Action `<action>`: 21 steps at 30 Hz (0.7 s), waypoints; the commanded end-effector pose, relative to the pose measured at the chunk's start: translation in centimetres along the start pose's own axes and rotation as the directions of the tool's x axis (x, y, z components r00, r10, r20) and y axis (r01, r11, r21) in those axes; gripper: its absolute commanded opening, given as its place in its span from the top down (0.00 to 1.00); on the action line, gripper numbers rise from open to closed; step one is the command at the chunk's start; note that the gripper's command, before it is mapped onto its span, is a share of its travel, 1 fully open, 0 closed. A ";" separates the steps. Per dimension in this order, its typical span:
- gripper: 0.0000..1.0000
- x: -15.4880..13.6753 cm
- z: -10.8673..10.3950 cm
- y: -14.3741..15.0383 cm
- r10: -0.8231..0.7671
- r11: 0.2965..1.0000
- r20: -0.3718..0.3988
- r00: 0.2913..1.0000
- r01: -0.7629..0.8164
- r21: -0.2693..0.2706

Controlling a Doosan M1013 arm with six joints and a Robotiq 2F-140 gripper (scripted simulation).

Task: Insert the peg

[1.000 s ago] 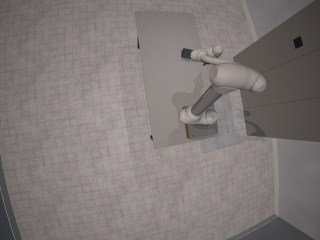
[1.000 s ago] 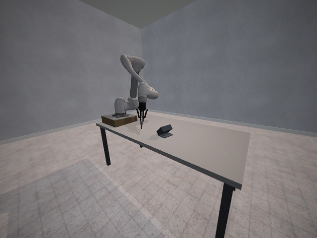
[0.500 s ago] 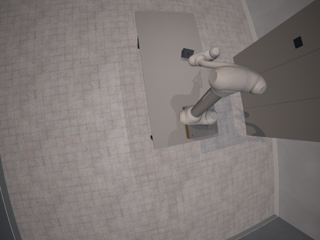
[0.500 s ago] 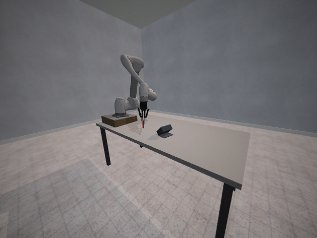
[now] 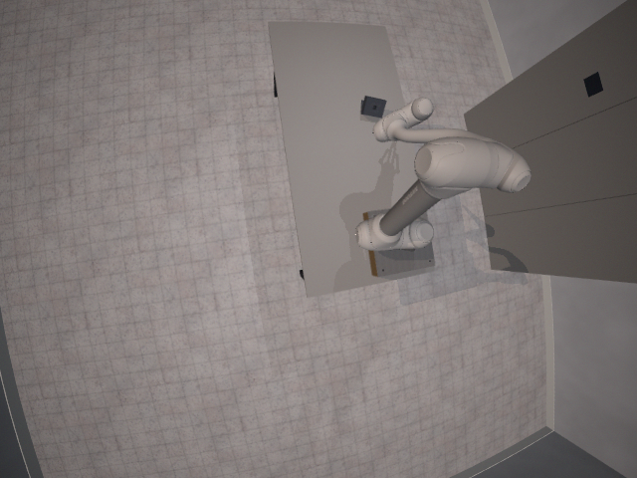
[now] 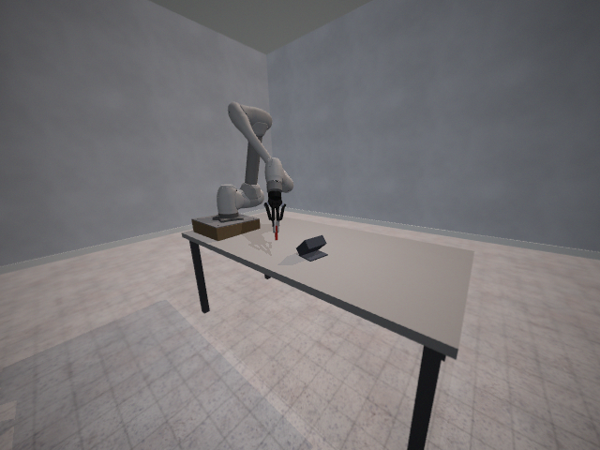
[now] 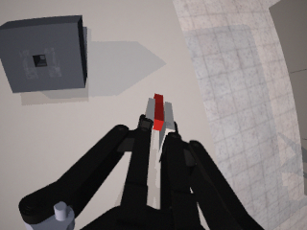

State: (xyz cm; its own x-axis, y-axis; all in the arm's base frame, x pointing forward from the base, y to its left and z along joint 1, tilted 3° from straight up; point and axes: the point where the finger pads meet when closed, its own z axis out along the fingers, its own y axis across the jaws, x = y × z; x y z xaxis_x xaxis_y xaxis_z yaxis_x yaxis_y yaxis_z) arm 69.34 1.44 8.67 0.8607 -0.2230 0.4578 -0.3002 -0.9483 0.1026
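Note:
My gripper [image 6: 276, 223] [image 7: 157, 110] is shut on a thin red peg [image 6: 276, 234] [image 7: 157, 111], which hangs straight down from the fingers above the table. The dark sloped panel [image 5: 373, 106] [image 6: 310, 247] [image 7: 45, 54] sits on the table [image 6: 387, 271] [image 5: 323, 67] a short way from the peg. Its small square hole [image 7: 40, 60] shows in the wrist view, up and to the left of the peg tip. In the overhead view the wrist hides the gripper and the peg.
The arm's base [image 6: 226, 226] stands on a brown block at the table's far left end. The table edge runs close on the gripper's right side in the wrist view, with tiled floor [image 7: 244, 77] beyond it.

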 end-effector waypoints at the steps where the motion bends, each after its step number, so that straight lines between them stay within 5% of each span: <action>1: 1.00 0.0 -0.2 -0.5 -0.005 1.000 -0.015 1.000 0.006 0.006; 21: 1.00 0.6 -2.2 -5.1 -0.050 0.995 -0.141 0.989 0.062 0.083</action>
State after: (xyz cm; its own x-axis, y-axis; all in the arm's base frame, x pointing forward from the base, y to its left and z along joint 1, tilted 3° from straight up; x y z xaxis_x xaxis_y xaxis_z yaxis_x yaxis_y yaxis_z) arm 70.43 6.22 10.20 0.8121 -0.1467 0.5648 -0.2191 -0.9737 0.0620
